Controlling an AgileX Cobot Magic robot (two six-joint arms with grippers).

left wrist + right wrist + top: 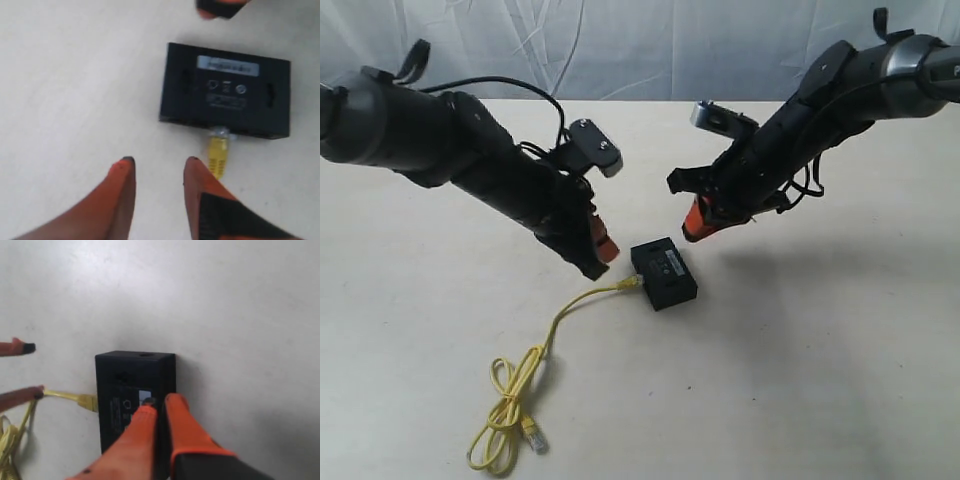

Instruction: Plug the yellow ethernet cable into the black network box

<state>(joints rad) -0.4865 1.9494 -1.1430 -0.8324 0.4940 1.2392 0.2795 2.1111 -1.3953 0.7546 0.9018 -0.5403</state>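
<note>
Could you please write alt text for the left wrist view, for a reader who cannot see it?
The clear plug of a bright-yellow ethernet cable sits in the side of a small flat black plastic network box on a pale table. In the foreground the left hand is open and empty, its orange fingers beside the cable.

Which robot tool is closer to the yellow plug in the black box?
Left. The left tool is open right beside the plug; the right tool is shut, above the top of the black network box.
</note>
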